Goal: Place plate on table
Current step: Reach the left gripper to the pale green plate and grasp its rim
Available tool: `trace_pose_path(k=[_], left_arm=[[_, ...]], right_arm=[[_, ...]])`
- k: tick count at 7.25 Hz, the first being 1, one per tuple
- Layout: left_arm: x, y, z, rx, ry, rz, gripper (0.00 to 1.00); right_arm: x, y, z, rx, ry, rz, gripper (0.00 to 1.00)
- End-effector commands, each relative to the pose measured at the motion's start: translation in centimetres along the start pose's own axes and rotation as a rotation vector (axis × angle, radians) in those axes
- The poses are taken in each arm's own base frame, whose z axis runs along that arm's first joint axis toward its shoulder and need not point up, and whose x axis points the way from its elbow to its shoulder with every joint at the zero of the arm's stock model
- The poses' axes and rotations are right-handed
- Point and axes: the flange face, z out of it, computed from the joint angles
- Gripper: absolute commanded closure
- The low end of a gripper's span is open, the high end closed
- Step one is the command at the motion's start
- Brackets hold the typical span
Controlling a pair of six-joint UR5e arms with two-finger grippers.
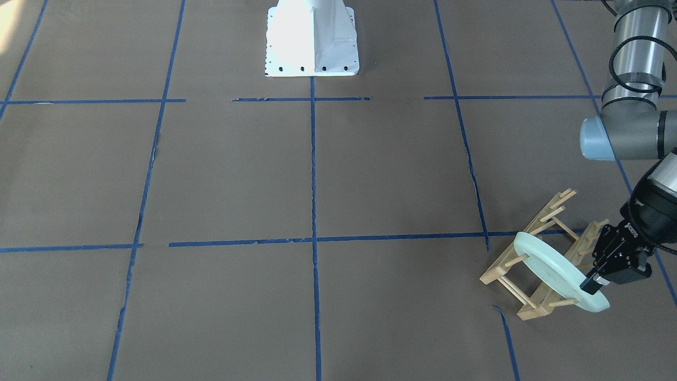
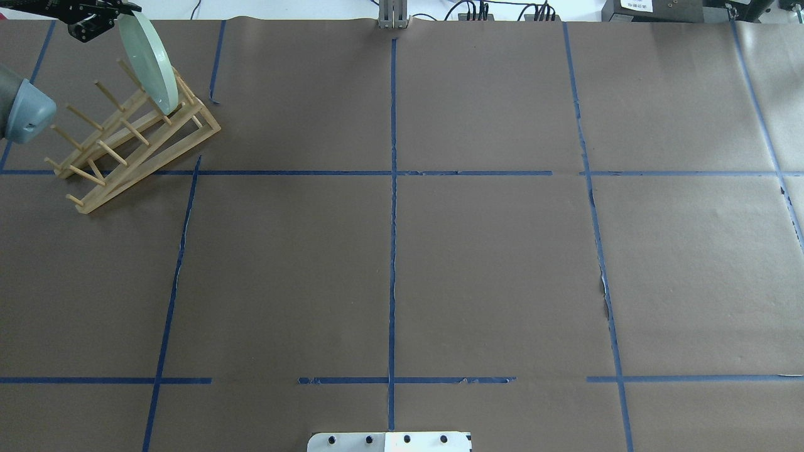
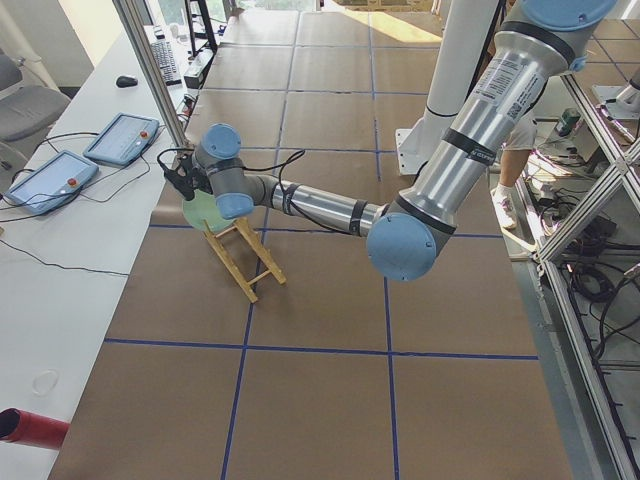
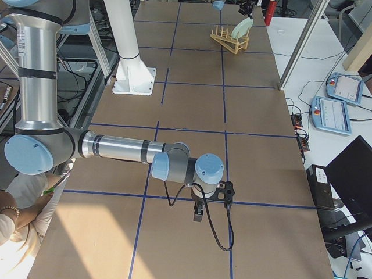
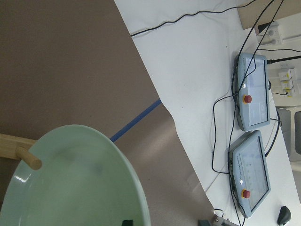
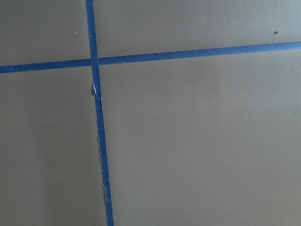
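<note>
The pale mint-green plate (image 1: 550,267) stands on edge between the pegs at one end of the wooden rack (image 1: 534,308), at the far left of the overhead view (image 2: 147,59). My left gripper (image 1: 592,283) comes down on its upper rim, one finger on the face and the other behind it, shut on the plate. In the left wrist view the plate (image 5: 80,183) fills the lower left, with a peg against its face. The brown paper table (image 1: 317,174) is taped into squares. My right gripper (image 4: 199,214) hovers low over the table far from the rack; it is wide open.
The rack (image 2: 144,157) sits close to the table's far edge on my left. Beyond that edge a white bench carries two teach pendants (image 5: 251,94) and cables. The white robot base (image 1: 312,42) stands midway along the table's near edge.
</note>
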Motion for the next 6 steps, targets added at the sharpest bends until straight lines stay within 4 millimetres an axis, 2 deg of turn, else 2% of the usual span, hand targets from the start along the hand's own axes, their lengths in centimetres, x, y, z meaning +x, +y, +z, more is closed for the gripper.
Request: trace_pose_path(k=[1, 2, 3, 4, 5, 6], left_arm=[[2.3, 0.0, -3.1, -0.005, 0.051, 0.006, 1.0], [4.8, -1.5, -7.0, -0.033, 0.076, 0.0, 1.0], [7.2, -0.3, -7.8, -0.091, 0.042, -0.019, 1.0], [11.8, 3.5, -6.6, -0.099, -0.024, -0.033, 1.0], [15.3, 9.4, -4.4, -0.109, -0.124, -0.002, 1.0], [16.0, 15.5, -2.1, -0.113, -0.249, 0.08, 1.0]], right_arm=[[0.0, 0.0, 0.0, 0.0, 0.0, 0.0, 0.0], [0.0, 0.0, 0.0, 0.0, 0.0, 0.0, 0.0], [0.0, 0.0, 0.0, 0.0, 0.0, 0.0, 0.0], [0.0, 0.0, 0.0, 0.0, 0.0, 0.0, 0.0], [0.0, 0.0, 0.0, 0.0, 0.0, 0.0, 0.0], [0.0, 0.0, 0.0, 0.0, 0.0, 0.0, 0.0]])
